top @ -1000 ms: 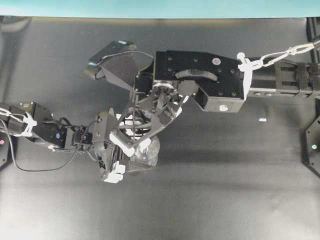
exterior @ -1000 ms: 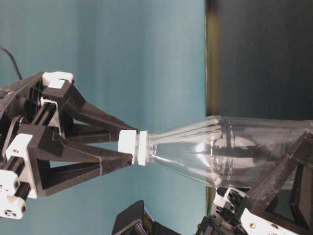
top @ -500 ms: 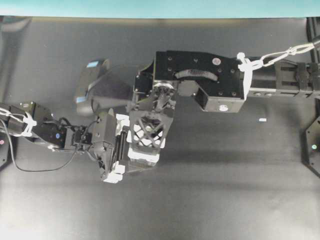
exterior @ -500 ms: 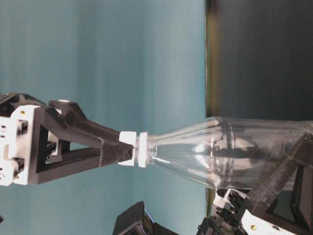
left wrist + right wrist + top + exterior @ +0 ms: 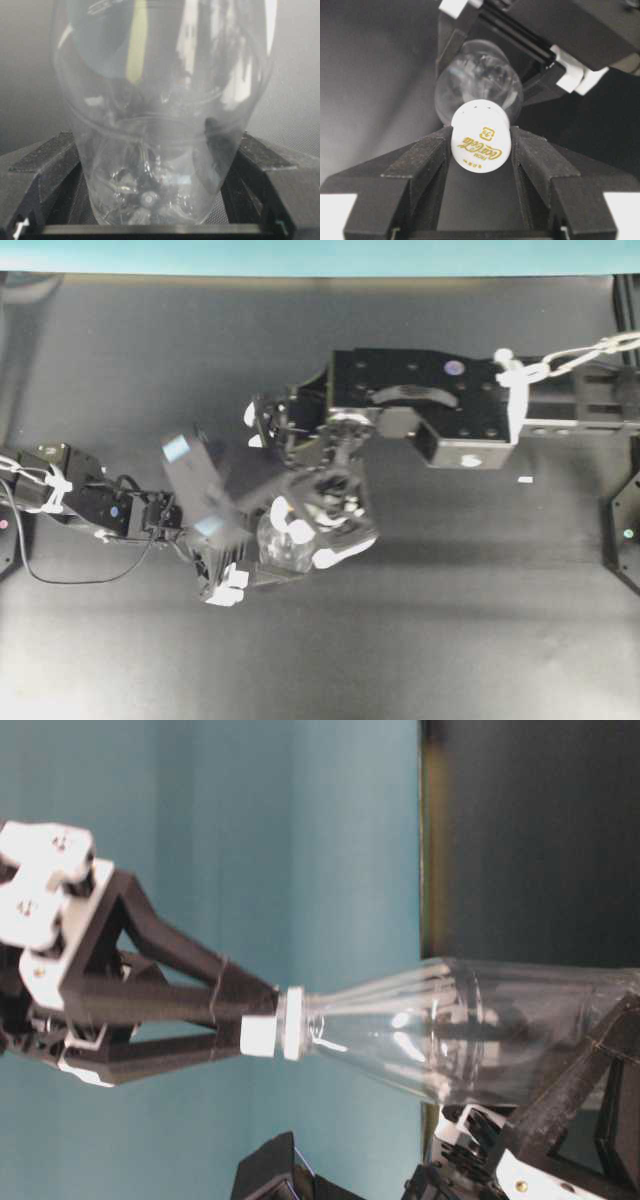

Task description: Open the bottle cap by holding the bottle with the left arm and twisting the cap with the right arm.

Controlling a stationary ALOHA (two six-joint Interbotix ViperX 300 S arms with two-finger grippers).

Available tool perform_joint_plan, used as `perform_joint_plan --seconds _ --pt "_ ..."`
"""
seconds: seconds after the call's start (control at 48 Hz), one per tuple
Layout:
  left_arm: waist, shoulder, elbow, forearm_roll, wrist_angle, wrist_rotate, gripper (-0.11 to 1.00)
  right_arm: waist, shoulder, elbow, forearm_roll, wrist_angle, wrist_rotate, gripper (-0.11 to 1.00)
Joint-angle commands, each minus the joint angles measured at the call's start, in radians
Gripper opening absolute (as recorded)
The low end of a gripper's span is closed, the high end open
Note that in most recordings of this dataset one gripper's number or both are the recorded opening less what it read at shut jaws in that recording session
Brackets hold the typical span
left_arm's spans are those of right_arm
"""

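The only writing I can make out sits on top of the white cap [image 5: 480, 136]: gold print reading "FROM Coca-Cola", with a small square gold emblem at twelve o'clock of it and a tiny line at six o'clock, too small to read.

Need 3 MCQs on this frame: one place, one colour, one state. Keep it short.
1. Where does the right pincer grip?
A. the bottle's body
B. the cap
C. the table

2. What colour is the print on the cap?
A. gold
B. red
C. blue

3. How is the bottle held?
A. lying loose on the table
B. by the left pincer alone
C. by both pincers, body and cap

Answers:
1 B: in the right wrist view both fingers press the cap's sides.
2 A: the right wrist view shows gold lettering on the white top.
3 C: the left wrist view shows fingers on either side of the clear body, while the right pincer clamps the cap.
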Motion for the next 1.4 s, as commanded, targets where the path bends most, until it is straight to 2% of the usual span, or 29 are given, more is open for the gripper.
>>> perform_joint_plan --seconds 0.0,0.208,0.375,0.5,0.771,1.374 --pt "0.006 -0.005 0.000 -0.002 -0.003 0.003 0.83 -0.025 -0.009 0.035 -0.005 0.003 -0.080 0.36" --pt "0.006 -0.002 -0.009 -0.002 -0.002 0.011 0.83 -0.049 -0.028 0.063 -0.008 0.003 -0.252 0.36" --pt "0.006 0.000 -0.009 -0.002 -0.002 0.031 0.83 -0.043 -0.021 0.049 -0.008 0.000 -0.437 0.36" --pt "0.006 0.000 -0.009 -0.002 -0.002 0.035 0.83 -0.020 -0.012 0.029 -0.008 -0.005 -0.522 0.36" --pt "0.005 0.000 -0.009 -0.003 0.025 0.035 0.83 0.006 0.006 -0.011 -0.032 -0.005 -0.543 0.36" --pt "0.003 0.000 -0.009 -0.002 0.029 0.034 0.83 0.005 0.002 -0.005 -0.034 -0.052 -0.532 0.36"
